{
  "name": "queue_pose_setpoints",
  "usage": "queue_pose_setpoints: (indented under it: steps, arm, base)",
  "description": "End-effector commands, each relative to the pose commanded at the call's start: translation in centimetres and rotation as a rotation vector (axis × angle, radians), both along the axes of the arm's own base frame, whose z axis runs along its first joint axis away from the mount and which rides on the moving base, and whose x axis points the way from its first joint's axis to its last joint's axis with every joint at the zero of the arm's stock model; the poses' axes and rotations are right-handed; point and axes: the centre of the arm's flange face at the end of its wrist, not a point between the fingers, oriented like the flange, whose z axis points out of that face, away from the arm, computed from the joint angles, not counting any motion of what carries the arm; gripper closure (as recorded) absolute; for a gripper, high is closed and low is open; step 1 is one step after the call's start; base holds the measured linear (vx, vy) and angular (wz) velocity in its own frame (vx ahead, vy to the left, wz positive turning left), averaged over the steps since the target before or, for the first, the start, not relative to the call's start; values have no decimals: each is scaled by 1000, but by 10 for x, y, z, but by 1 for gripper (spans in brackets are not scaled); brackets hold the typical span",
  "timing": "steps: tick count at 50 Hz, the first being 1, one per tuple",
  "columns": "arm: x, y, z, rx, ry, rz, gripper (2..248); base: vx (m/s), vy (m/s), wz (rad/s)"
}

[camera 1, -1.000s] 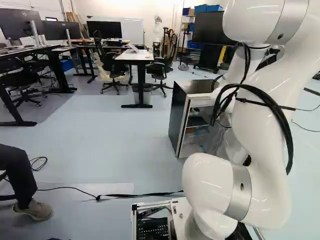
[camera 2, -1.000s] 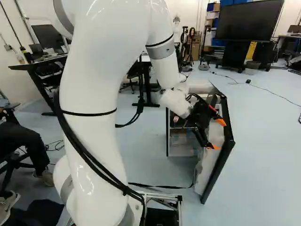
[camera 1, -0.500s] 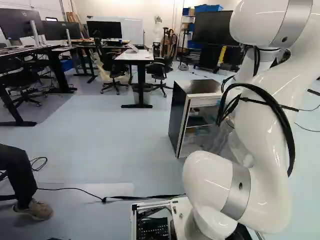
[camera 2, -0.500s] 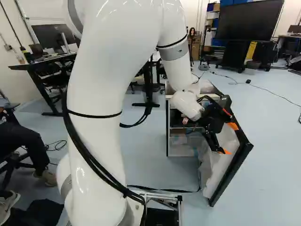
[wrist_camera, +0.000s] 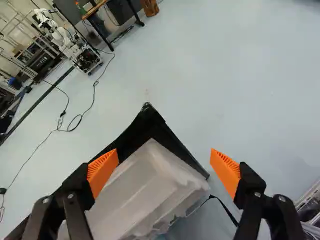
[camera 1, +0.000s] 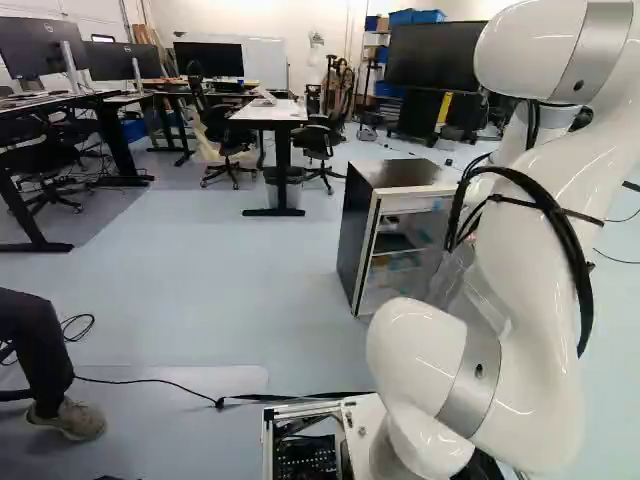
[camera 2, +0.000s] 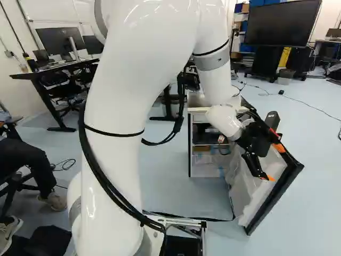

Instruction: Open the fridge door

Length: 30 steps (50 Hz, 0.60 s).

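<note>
The gripper (camera 2: 275, 163) is at the upper part of the fridge door (camera 2: 253, 197), by its white inner side, in the right base view. That door stands wide out from the fridge (camera 2: 204, 166), whose shelves are exposed. In the left base view, the fridge's dark side (camera 1: 356, 235) faces the room, and my arm hides much of the door. In the wrist view the gripper (wrist_camera: 164, 170) is open, its orange pads far apart. The door's pale liner (wrist_camera: 145, 187) and black corner lie ahead of and between the fingers; I cannot tell whether a pad touches them.
Another robot (wrist_camera: 67, 42) stands across the floor in the wrist view, with loose cables (wrist_camera: 92, 100) nearer. A black cable (camera 1: 290, 397) crosses the floor ahead of the base. Desks (camera 1: 268, 112) and chairs stand farther back. A large screen (camera 2: 282, 24) is behind the fridge.
The door has swung farther out from the fridge, toward the right of the right base view. My arm and gripper have moved the same way alongside it. The base has not moved.
</note>
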Motion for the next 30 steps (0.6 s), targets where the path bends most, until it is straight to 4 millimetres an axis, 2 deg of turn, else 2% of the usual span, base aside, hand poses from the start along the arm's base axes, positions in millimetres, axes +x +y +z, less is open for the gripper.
queue_pose_setpoints:
  steps: [13, 30]
  arm:
    - [-2, -5, 0, 2, 0, 21, 3]
    - [-4, 22, 3, 0, 37, 148, 3]
  base:
    - [0, 0, 0]
    - [0, 0, 0]
